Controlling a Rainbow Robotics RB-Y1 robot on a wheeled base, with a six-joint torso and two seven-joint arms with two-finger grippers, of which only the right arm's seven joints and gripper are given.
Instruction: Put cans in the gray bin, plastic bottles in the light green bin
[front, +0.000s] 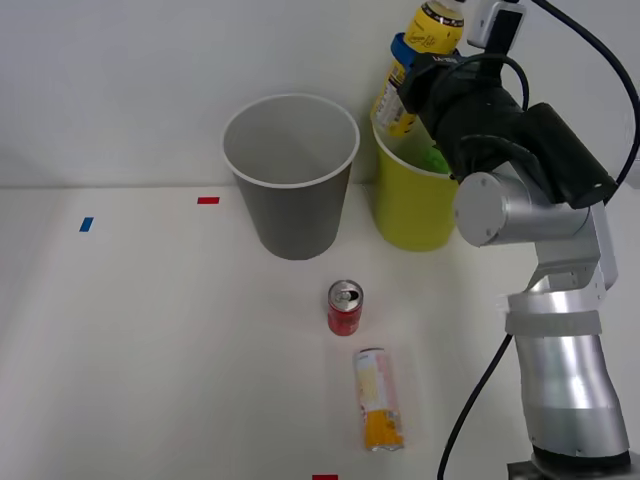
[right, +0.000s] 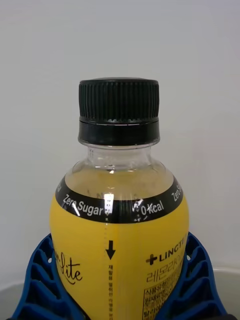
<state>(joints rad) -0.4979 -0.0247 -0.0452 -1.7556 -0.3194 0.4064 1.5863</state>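
Gripping yellow-label bottle (front: 418, 70) in clenched jaws of right gripper (front: 407, 75), hovering above light green bin (front: 410, 215), something green already lying inside; beside that bin, gray bin (front: 292, 215) waiting, both cans (front: 345, 308) sitting on tabletop (front: 150, 350).

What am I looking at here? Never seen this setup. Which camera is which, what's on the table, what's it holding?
It's a two-armed robot sorting rubbish; only its right arm works here.

The front view comes from a camera above the arms, looking down at a white table. The other picture comes from a camera on the right wrist.

On the table: a gray bin and a light green bin side by side. Nearer the robot, a short red can stands upright and a slim pale can lies on its side.

The right gripper, with blue ribbed fingers, is shut on a yellow-labelled bottle with a black cap, held above the green bin. Something green already lies inside it.
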